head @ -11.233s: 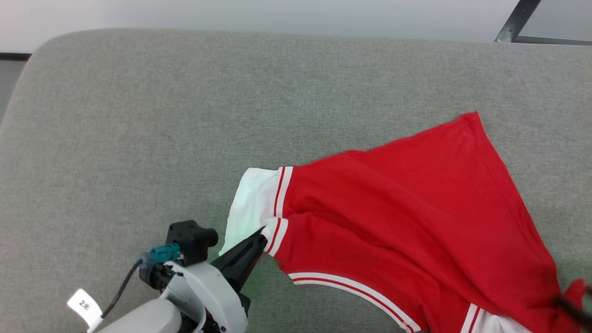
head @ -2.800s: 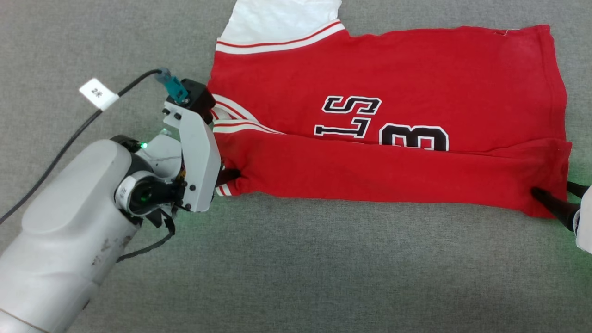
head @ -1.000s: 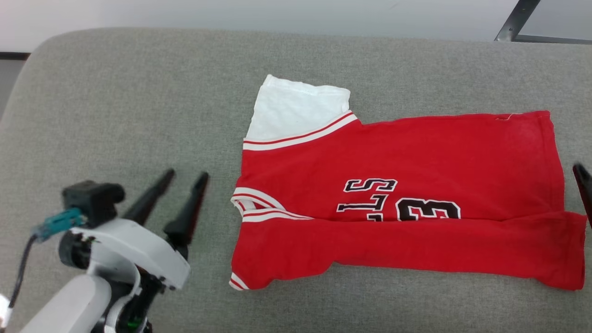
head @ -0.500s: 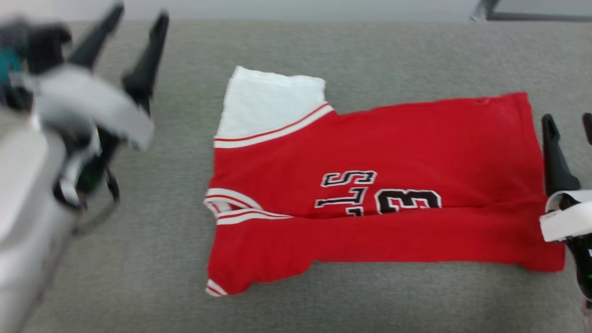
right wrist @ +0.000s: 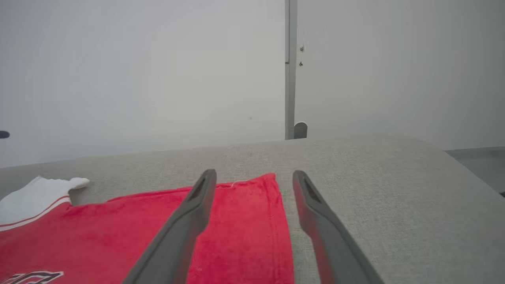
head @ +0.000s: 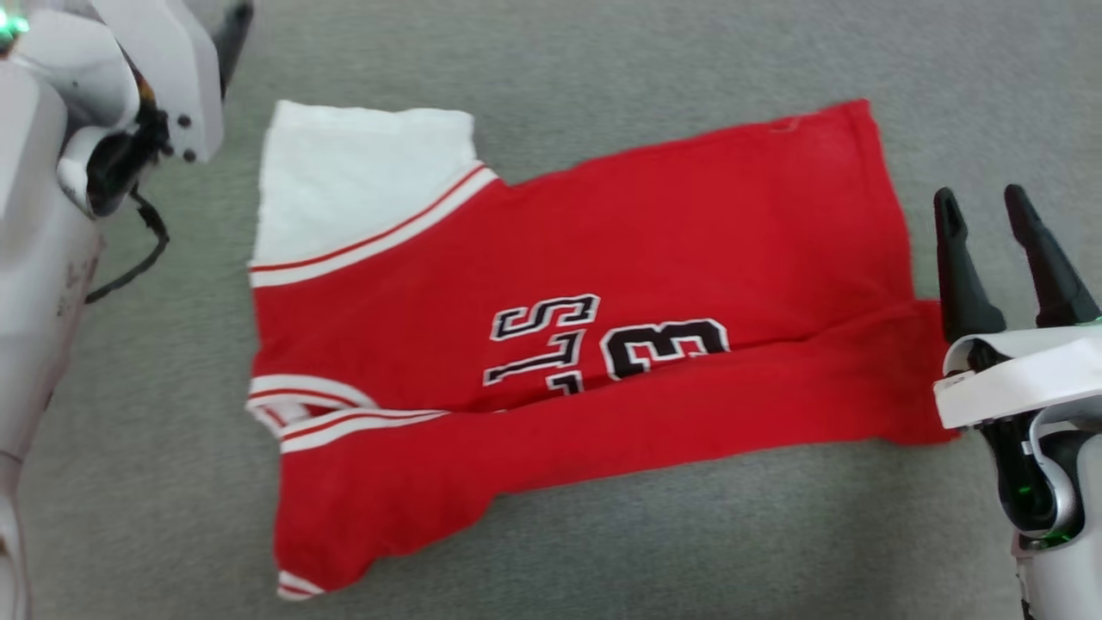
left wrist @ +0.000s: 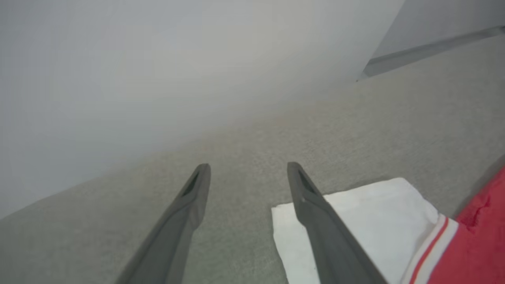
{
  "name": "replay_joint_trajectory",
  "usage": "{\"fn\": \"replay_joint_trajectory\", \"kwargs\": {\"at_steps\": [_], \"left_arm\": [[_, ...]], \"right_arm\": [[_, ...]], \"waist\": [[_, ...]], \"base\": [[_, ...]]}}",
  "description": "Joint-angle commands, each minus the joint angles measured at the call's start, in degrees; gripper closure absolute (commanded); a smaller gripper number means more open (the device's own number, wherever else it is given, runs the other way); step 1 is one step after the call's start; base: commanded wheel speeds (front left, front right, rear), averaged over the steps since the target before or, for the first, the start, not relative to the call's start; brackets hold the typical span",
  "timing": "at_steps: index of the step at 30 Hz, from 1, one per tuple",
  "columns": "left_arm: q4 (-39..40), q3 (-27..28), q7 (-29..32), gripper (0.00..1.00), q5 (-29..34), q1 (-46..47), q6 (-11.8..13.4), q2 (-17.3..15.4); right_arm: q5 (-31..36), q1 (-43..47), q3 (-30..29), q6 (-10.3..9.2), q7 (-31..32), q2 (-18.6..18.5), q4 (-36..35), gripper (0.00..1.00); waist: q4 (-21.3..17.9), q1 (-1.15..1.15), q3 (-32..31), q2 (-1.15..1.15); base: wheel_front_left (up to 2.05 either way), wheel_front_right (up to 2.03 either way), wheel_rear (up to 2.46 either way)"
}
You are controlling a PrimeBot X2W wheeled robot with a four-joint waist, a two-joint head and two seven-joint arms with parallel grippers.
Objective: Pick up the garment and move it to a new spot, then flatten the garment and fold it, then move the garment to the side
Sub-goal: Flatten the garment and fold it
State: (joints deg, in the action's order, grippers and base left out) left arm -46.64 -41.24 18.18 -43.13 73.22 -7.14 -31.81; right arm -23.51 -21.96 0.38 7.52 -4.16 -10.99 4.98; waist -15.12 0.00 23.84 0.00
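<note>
Nearest the robot, the nubby grey upholstered surface (head: 603, 551) lies bare up to the garment (head: 689, 232), a bright red soft-knit T-shirt with white short sleeves and red-and-white striped trim. It lies flat, spread lengthwise from left to right across the middle of the surface. Its near long edge is turned up over the body in a red band (head: 646, 430) that covers the lower part of the black, white-outlined print (head: 603, 349).

At the near right, the right gripper (head: 981, 196) stands just beside the shirt's right-hand hem. Its 2 long dark fingers are spread apart, point away from the robot and hold nothing. In the right wrist view, 1 finger shows in front of the red cloth and the other in front of grey fabric.

Farther off on the left, 1 white sleeve (head: 353, 181) lies flat. The left gripper (left wrist: 248, 167) hangs at the far left beside that sleeve, fingers spread wide and empty.

Beyond the surface's far edge are a plain pale wall (right wrist: 138, 79) and a grey upright metal post (right wrist: 290, 71).
</note>
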Motion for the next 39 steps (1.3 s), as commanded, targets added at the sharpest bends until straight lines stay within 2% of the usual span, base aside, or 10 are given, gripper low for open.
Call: {"fn": "replay_joint_trajectory", "kwargs": {"at_steps": [1,6,10,28,29,31,32,33,34,39], "left_arm": [[-0.66,-0.40,1.55,0.00,-0.97,1.09,-0.28,0.42],[-3.22,-5.53,15.66,0.00,-6.21,2.37,-0.32,-0.53],[-2.58,-8.47,22.01,0.00,-9.44,2.89,-0.35,-1.03],[-5.71,-14.02,23.74,0.00,-14.35,3.27,-0.37,-0.80],[-6.02,-13.93,24.20,0.03,-15.06,3.08,-0.37,-0.39],[-6.05,-14.16,24.85,0.49,-16.07,2.97,-0.37,0.14],[-5.95,-14.36,25.00,0.61,-16.35,3.09,-0.37,0.23],[-5.59,-14.66,25.23,0.88,-16.71,3.07,-0.38,0.31],[-5.35,-14.88,25.31,1.00,-17.01,3.04,-0.38,0.22],[-4.44,-15.46,24.36,1.00,-18.55,3.21,-0.38,-0.14]], "right_arm": [[-0.13,-0.77,0.21,-0.06,-0.38,0.13,0.19,0.00],[-0.76,-0.98,1.39,-0.06,-0.61,-0.07,1.36,0.00],[-1.30,-1.20,2.17,-0.06,-0.70,-0.27,1.85,0.00],[-2.88,-2.40,4.16,-0.06,0.16,-1.39,1.54,0.00],[-3.00,-2.49,4.24,-0.06,0.23,-1.41,1.51,0.00],[-3.07,-2.73,4.45,-0.06,0.52,-1.56,1.49,0.00],[-3.16,-3.00,4.60,-0.06,0.59,-1.73,1.51,0.00],[-3.12,-3.39,4.80,-0.06,1.03,-2.06,1.56,0.00],[-3.05,-3.79,5.00,-0.06,1.41,-2.42,1.63,0.00],[-3.38,-7.72,8.35,-0.06,7.58,-6.11,2.81,0.00]], "waist": [[-2.38,0.00,1.84,0.00],[-3.09,0.00,1.88,0.00],[-3.23,0.00,2.22,0.00],[-3.68,0.00,4.53,0.00],[-3.68,0.00,4.66,0.00],[-3.66,0.00,4.92,0.00],[-3.64,0.00,5.05,0.00],[-3.62,0.00,5.16,0.00],[-3.59,0.00,5.24,0.00],[-2.99,0.00,5.46,0.00]], "base": [[0.00,0.00,0.00],[0.00,0.00,0.00],[0.00,0.00,0.00],[0.00,0.00,0.00],[0.00,0.00,0.00],[0.00,0.00,0.00],[0.00,0.00,0.00],[0.00,0.00,0.00],[0.00,0.00,0.00],[0.00,0.00,0.00]]}}
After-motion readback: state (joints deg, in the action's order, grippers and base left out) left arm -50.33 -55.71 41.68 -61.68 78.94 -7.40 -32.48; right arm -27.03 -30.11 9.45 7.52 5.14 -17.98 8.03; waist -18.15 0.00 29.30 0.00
